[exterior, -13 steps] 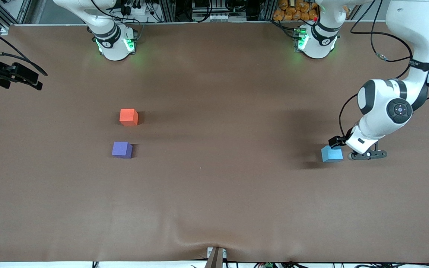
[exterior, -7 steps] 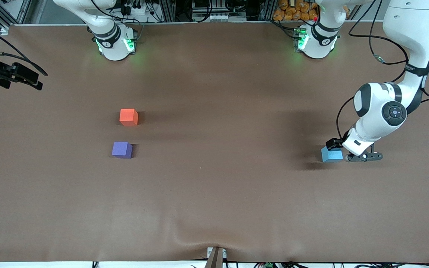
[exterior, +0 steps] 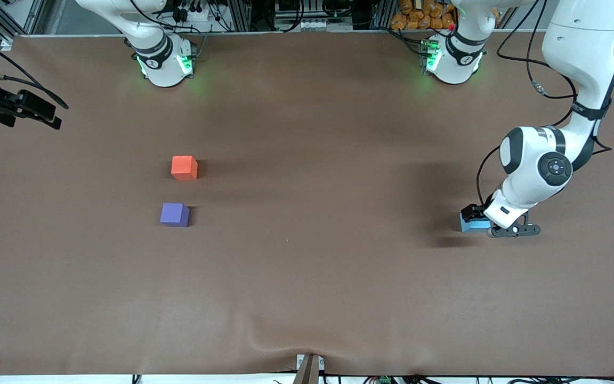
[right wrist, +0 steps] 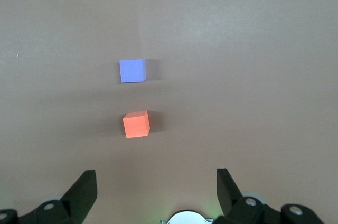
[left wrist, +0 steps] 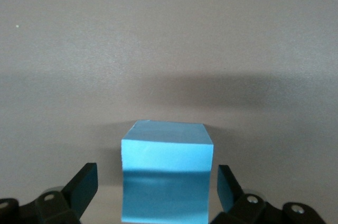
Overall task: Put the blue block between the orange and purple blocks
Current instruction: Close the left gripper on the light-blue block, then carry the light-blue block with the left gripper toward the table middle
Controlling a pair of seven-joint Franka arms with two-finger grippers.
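Note:
The blue block (exterior: 471,226) (left wrist: 166,182) sits on the brown table toward the left arm's end. My left gripper (exterior: 477,222) (left wrist: 157,188) is open and low around it, one finger on each side with a small gap to each face. The orange block (exterior: 184,167) (right wrist: 136,124) and the purple block (exterior: 174,214) (right wrist: 132,71) stand apart toward the right arm's end, the purple one nearer the front camera. My right gripper (exterior: 46,113) (right wrist: 157,189) waits open and empty, high over the right arm's end of the table.
The two arm bases (exterior: 166,64) (exterior: 451,61) stand along the table's back edge. A small bracket (exterior: 308,368) sits at the middle of the front edge. Brown table surface (exterior: 317,213) lies between the blue block and the other two.
The left arm has swung toward the blue block and lowered, so its gripper now straddles the block instead of standing beside it. The blocks and the right arm have not moved.

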